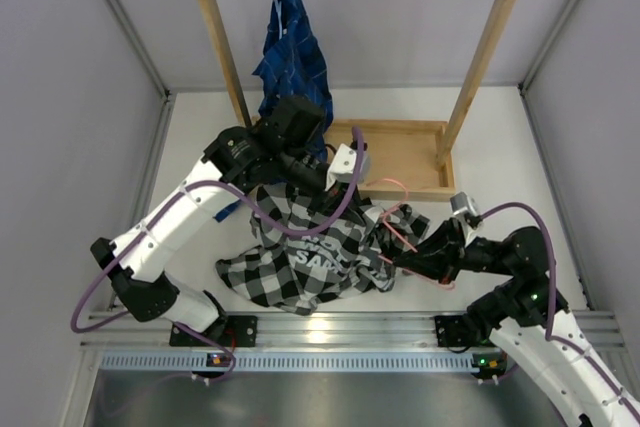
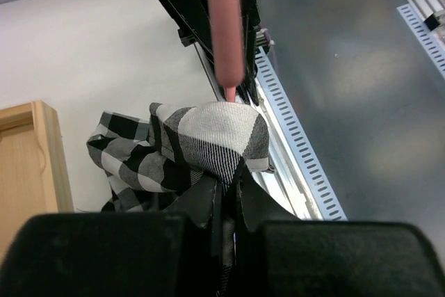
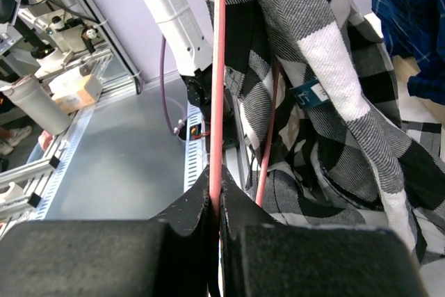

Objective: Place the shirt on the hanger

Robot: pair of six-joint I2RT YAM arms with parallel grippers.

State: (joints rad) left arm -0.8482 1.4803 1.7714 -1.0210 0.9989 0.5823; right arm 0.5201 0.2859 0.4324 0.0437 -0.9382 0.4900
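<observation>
Mid-table, left gripper (image 2: 228, 187) pinches the shirt (image 2: 208, 137) shut; right gripper (image 3: 214, 196) clamps the hanger (image 3: 218, 67). Threading stage, by appearance. Next, the wire must enter the garment.

Hanger (image 3: 217, 102): its wire, left of the shirt (image 3: 327, 102), runs off the top edge; overhead it is mostly in plain view.
Hanger, left wrist view: a blurred pink bar above the shirt, cut off at the top.
Tag (image 3: 308, 93) on the shirt: print too small to read.
My left pincer (image 2: 228, 189): overhead, I cannot make out its fingertips at the shirt's far edge.
Blue shirt (image 1: 292, 57): its hem, beyond the shirt, is hidden behind my left arm (image 1: 190, 207).
</observation>
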